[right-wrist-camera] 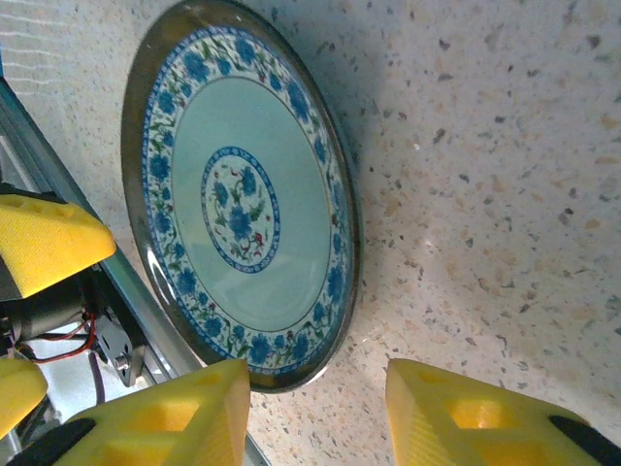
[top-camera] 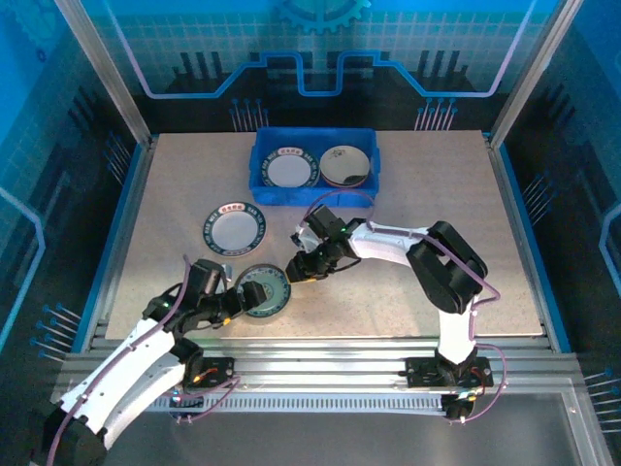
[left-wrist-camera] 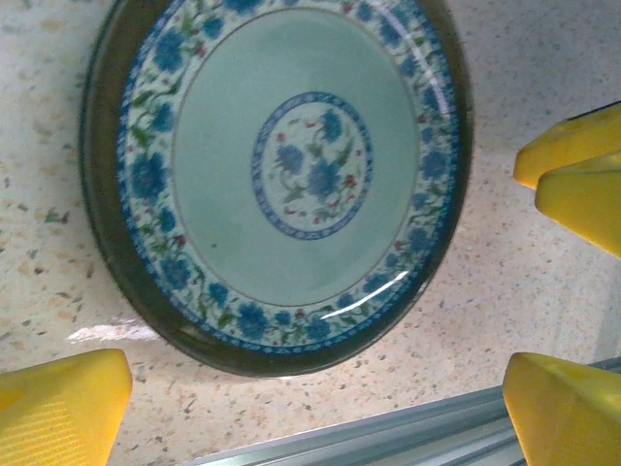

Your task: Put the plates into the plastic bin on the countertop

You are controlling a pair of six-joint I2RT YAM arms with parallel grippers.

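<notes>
A plate (top-camera: 264,291) with a blue flower rim and a dark outer edge rests on the countertop (top-camera: 417,233) near the front. My left gripper (top-camera: 236,299) sits at its left edge, open wide, and the plate (left-wrist-camera: 281,175) lies just beyond its yellow fingertips (left-wrist-camera: 63,403). My right gripper (top-camera: 296,270) is partly open and closing at the plate's right edge. In the right wrist view the plate's (right-wrist-camera: 243,194) rim lies beside one finger (right-wrist-camera: 184,417), with bare counter between the jaws. A white plate with a dark rim (top-camera: 234,229) lies further back. The blue plastic bin (top-camera: 260,167) holds two plates.
The metal rail (left-wrist-camera: 408,427) at the counter's front edge runs right below the flowered plate. The right gripper's yellow fingers (left-wrist-camera: 577,175) show at the right of the left wrist view. Blue edging and upright posts frame the counter's sides.
</notes>
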